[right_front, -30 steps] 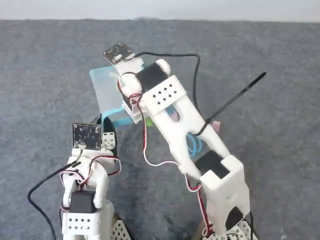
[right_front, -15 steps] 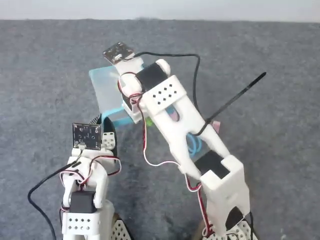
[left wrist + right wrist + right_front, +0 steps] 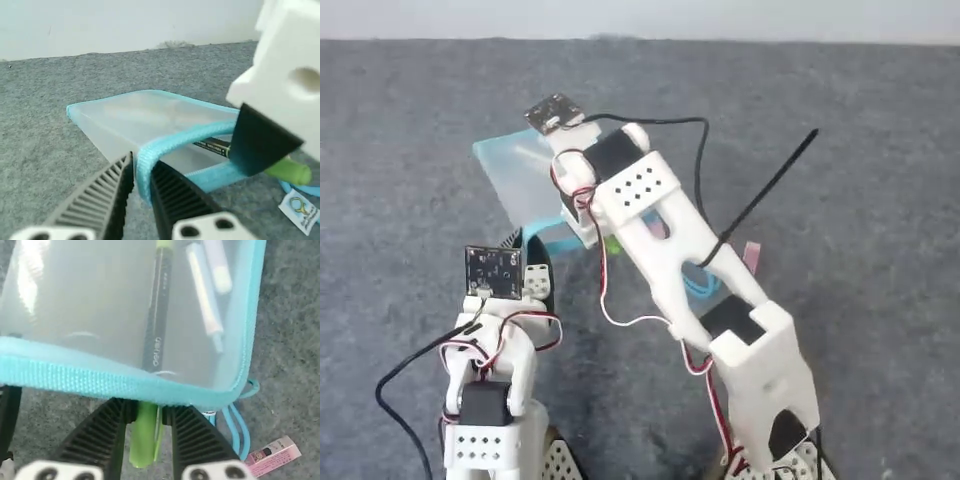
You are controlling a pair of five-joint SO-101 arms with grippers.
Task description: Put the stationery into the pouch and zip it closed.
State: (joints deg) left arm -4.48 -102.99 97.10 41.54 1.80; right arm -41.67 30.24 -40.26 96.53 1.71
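The translucent pouch (image 3: 515, 175) with blue trim lies on the grey carpet, its mouth facing the arms. My left gripper (image 3: 141, 164) is shut on the blue edge of the pouch (image 3: 140, 117) at its mouth. My right gripper (image 3: 147, 412) is shut on the green end of a dark-barrelled pen (image 3: 142, 440). The pen's barrel reaches in through the mouth of the pouch (image 3: 90, 315). Two white pens (image 3: 207, 295) lie inside the pouch. In the high view the right gripper (image 3: 590, 228) sits at the pouch's near edge, just beyond the left gripper (image 3: 527, 245).
A pink eraser (image 3: 752, 255) (image 3: 272, 455) lies on the carpet right of the right arm. The pouch's blue cord (image 3: 235, 420) trails beside it. A black cable tie (image 3: 770, 195) sticks out from the right arm. Bare carpet stretches to the left and far side.
The right arm has swung left. The pouch's far end has slid left on the carpet. The left arm has kept still.
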